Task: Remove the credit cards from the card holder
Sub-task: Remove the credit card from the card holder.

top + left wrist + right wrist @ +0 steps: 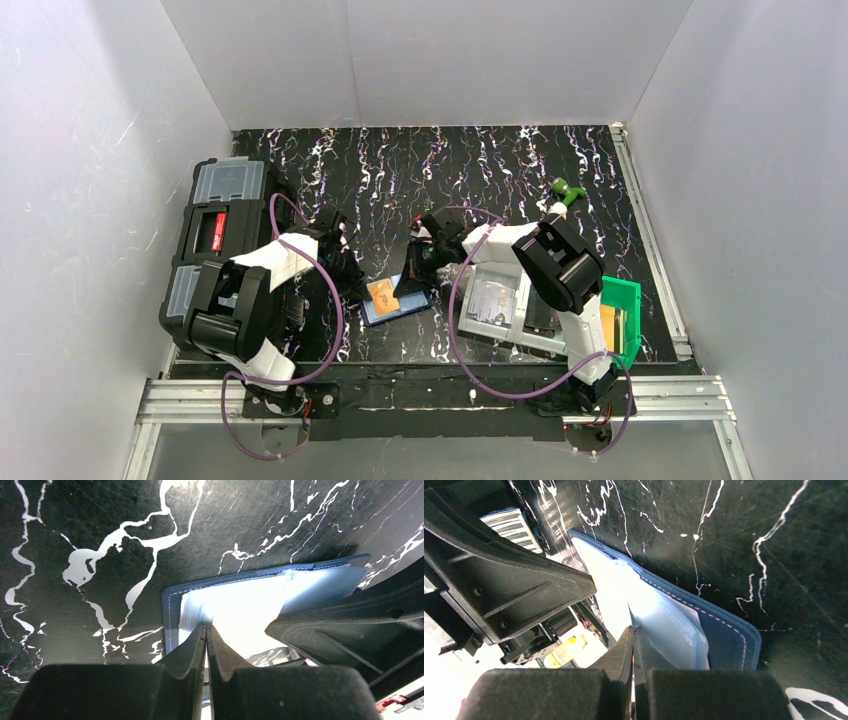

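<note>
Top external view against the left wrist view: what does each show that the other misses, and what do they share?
Only the top external view shows the gold-tan card on the open card holder, the black toolbox and the green bin. Only the left wrist view shows the holder's white stitching and the left gripper shut, tips on the pale blue sleeves. Both show the navy card holder on the black marbled table.
</note>
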Tool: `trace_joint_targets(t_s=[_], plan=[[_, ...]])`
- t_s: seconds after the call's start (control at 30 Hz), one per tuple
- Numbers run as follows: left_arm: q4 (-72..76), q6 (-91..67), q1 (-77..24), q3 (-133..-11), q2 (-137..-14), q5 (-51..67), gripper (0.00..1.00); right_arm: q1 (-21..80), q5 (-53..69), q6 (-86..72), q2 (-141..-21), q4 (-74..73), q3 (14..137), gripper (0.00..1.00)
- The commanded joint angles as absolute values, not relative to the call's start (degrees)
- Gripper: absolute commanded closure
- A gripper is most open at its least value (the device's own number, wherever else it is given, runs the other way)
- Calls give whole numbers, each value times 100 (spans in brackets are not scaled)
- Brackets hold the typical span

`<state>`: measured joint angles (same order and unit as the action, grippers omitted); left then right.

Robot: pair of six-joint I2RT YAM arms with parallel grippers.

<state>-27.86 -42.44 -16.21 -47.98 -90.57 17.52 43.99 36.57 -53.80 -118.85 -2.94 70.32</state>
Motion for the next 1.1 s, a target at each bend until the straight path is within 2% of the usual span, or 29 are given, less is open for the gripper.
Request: trace_joint_targets(t_s=[0.0, 0.2, 0.37, 0.53, 0.73, 0.87, 1.07], plan=[[-3199, -3892, -1619, -4495, -9089, 812, 92, 4359, 3650, -5326, -11668, -238, 6982, 99], [-3200, -3876, -1623, -4486, -9215, 797, 100, 4364, 3710, -5342, -11668, -171, 6979, 99], [-3127, -3886, -1621, -4478, -9334, 871, 100, 4369, 4041, -5397, -11833, -54, 7049, 76], [-3088, -3893, -1631, -4490, -9406, 927, 100, 4394, 4237, -5446, -12047, -58, 7197, 71], [-3041, -3931, -1668, -4513, -9514, 980, 100, 4486, 4309, -5431, -12261, -108, 7449, 71], [-3026, -3940, -1694, -4515, -9567, 990, 100, 4487, 4316, -5432, -12340, -98, 7460, 74], [-3056, -3959, -1694, -4518, -9617, 914, 100, 4459, 4216, -5453, -12265, -103, 7337, 94]])
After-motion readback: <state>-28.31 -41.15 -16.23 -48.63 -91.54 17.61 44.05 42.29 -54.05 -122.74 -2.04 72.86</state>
